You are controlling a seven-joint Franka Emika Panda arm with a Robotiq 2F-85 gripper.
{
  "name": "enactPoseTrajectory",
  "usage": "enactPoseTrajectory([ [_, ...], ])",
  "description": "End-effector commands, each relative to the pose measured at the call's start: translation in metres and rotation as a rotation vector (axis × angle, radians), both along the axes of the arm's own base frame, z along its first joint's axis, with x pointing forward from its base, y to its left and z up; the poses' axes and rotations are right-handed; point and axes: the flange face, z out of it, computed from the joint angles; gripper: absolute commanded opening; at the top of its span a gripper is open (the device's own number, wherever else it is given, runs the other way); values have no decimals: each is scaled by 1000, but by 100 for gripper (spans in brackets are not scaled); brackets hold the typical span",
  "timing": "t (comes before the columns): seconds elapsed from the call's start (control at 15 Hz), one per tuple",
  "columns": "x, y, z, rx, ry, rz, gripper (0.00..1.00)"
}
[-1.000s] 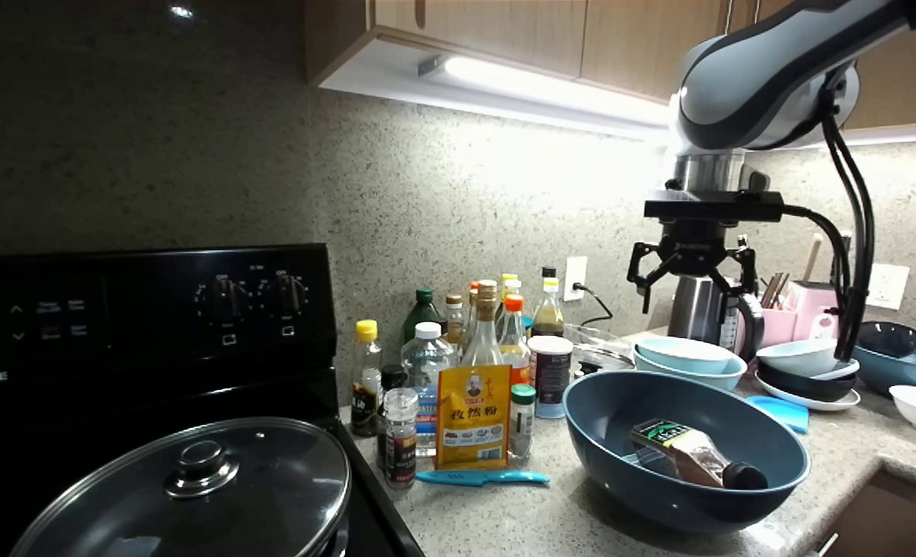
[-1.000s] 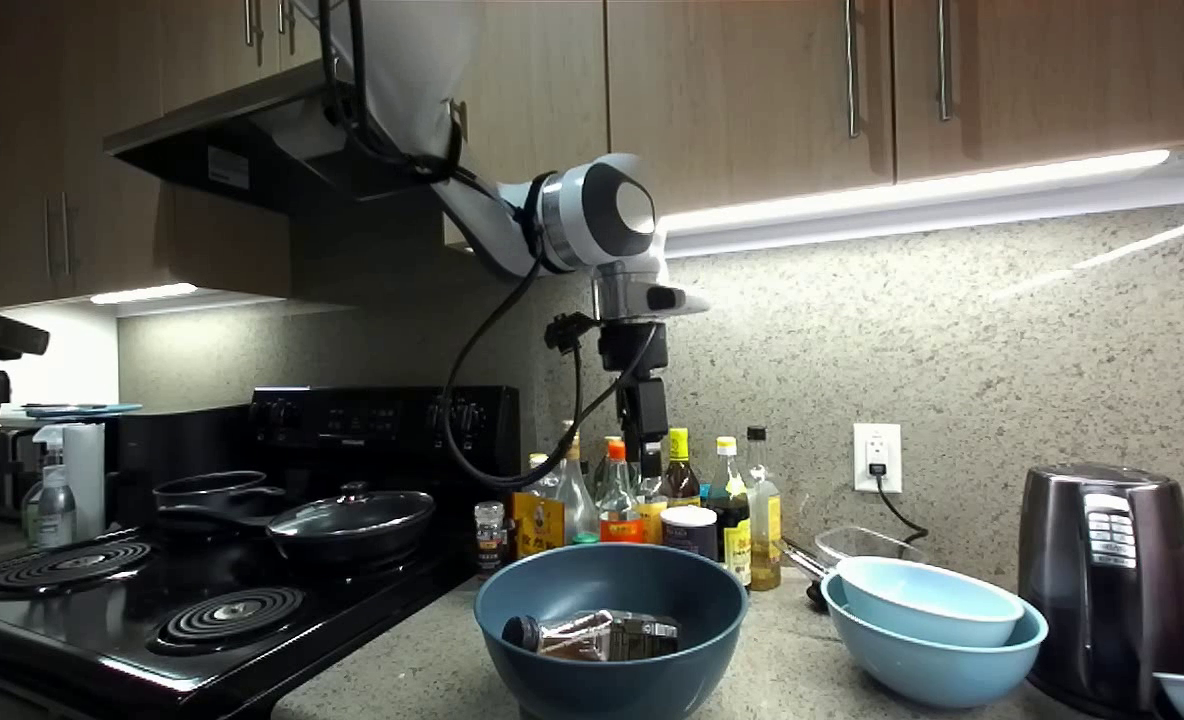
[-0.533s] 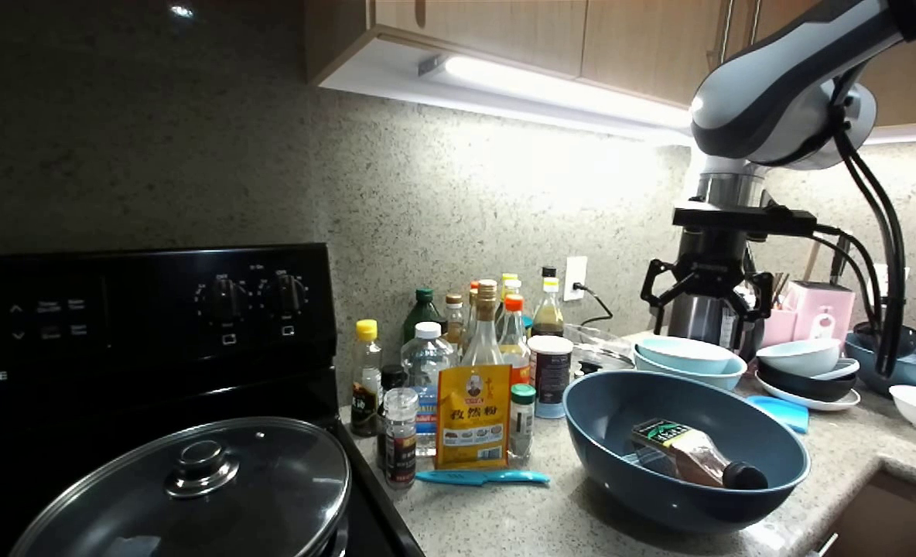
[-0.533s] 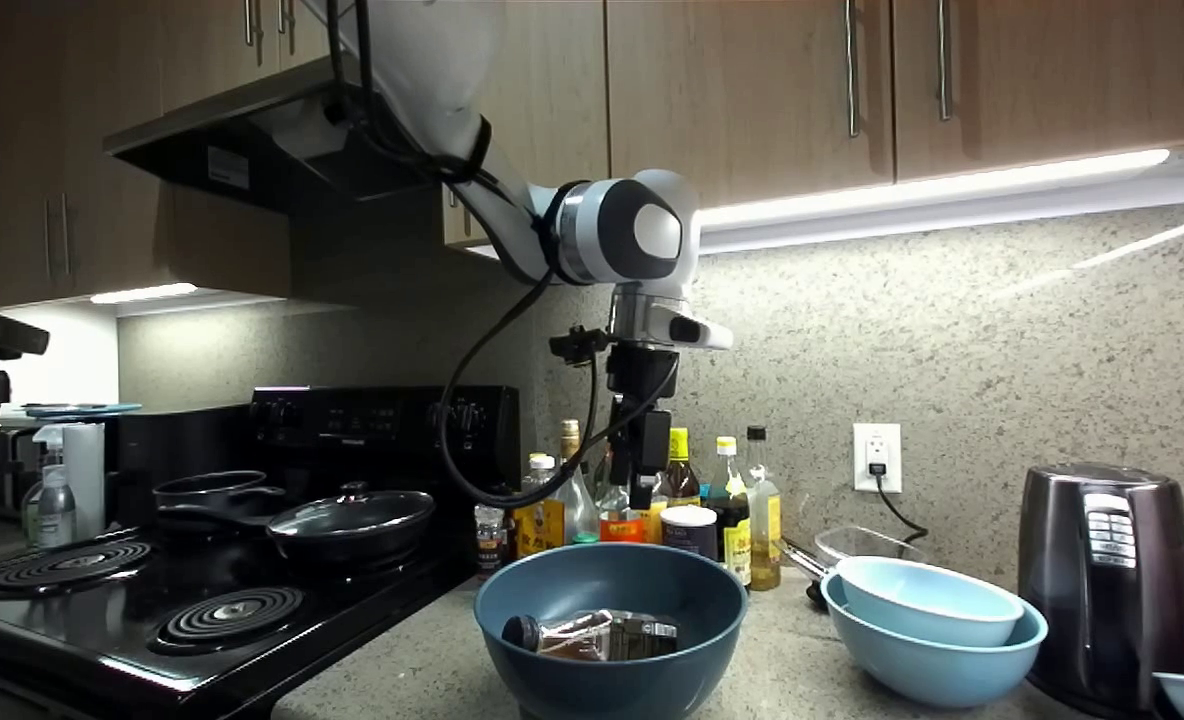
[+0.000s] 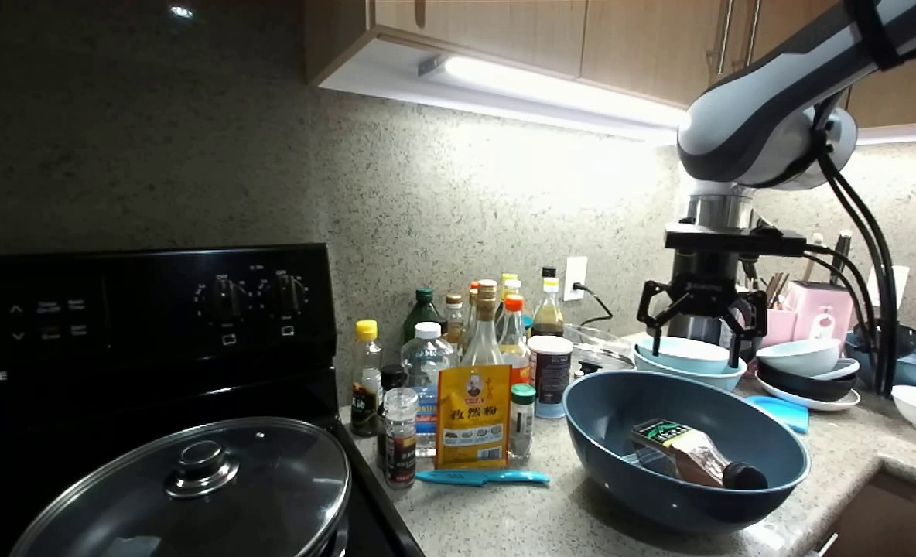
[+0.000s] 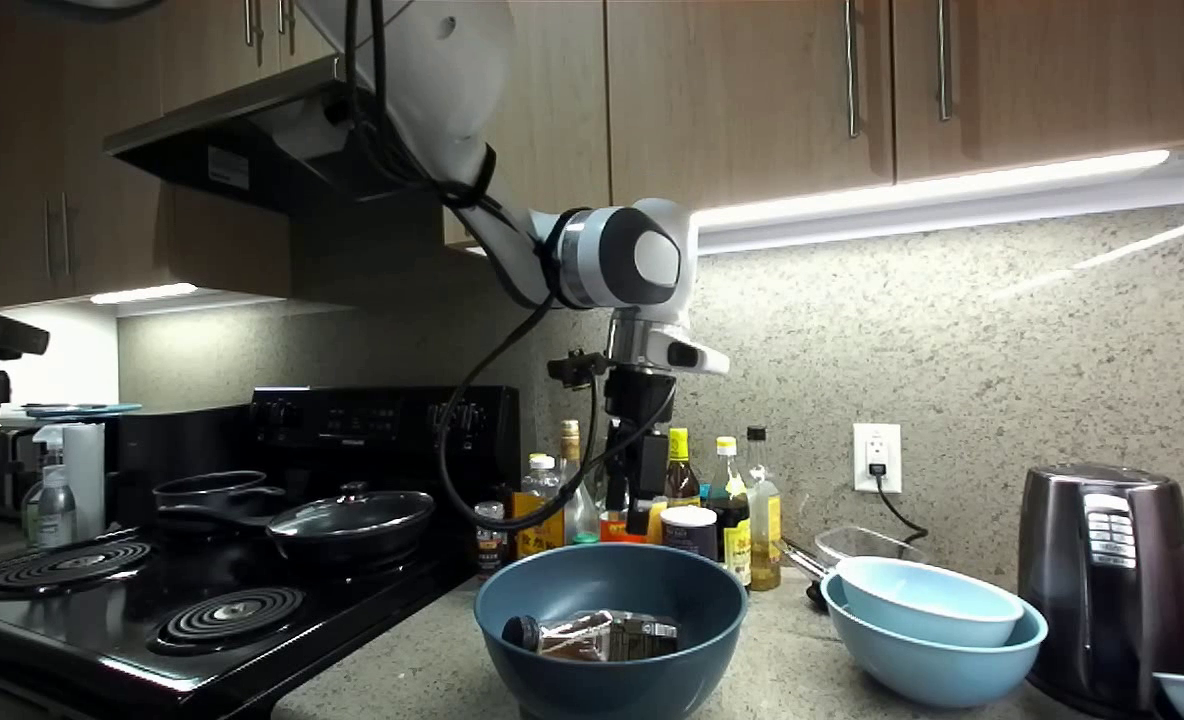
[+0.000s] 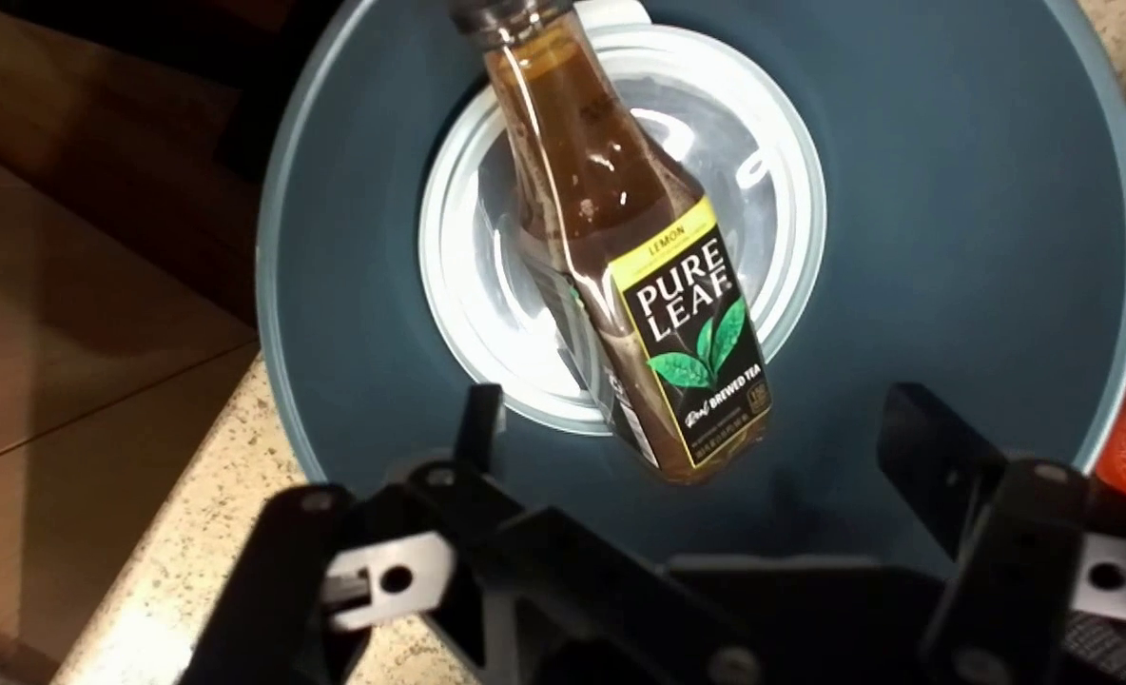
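The pincer (image 5: 695, 354) points downward over the dark blue bowl (image 7: 981, 238), fingers spread, with nothing between them and no contact visible; in both exterior views its tips show above the rim. The tea bottle (image 7: 620, 243) lies inside this bowl, below the pincer, resting over a clear round item (image 7: 796, 219). The bottle's base is the end nearer the pincer; the cap points away from it. The long axis runs obliquely, closer to crosswise than parallel to the line joining the fingertips. In the wrist view a gap flanks the base on each side, and the bowl wall encloses all. Past the rim, the surface (image 5: 489, 526) ends on that view's left; condiment bottles (image 5: 486, 333) stand on its right.
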Motion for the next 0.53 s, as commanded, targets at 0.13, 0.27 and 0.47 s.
enactPoseTrajectory([
  [0.13,6,-3,-48,21,83,56,100],
  [0.27,5,-8,-64,37,108,81,100],
  [0.47,4,-5,-69,20,110,58,100],
])
